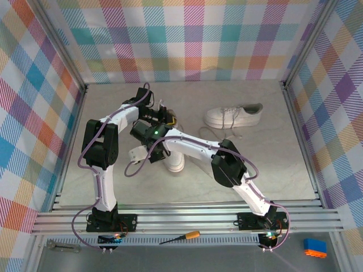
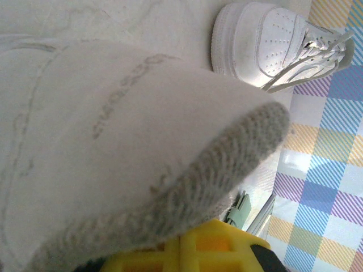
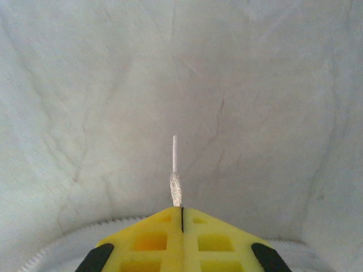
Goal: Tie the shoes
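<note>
Your right pincer (image 3: 182, 212) is squeezed shut, pinching the lace (image 3: 175, 181), its tip pointing to twelve o'clock, likely to keep it tight for the knot.

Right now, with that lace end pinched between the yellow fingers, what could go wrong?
The right gripper is shut on the lace close to its tip, with just a short end poking out, so a firm pull may let it slip free. The left arm and right arm also cross tightly above the near shoe. They could bump each other or drag the shoe sideways.
</note>
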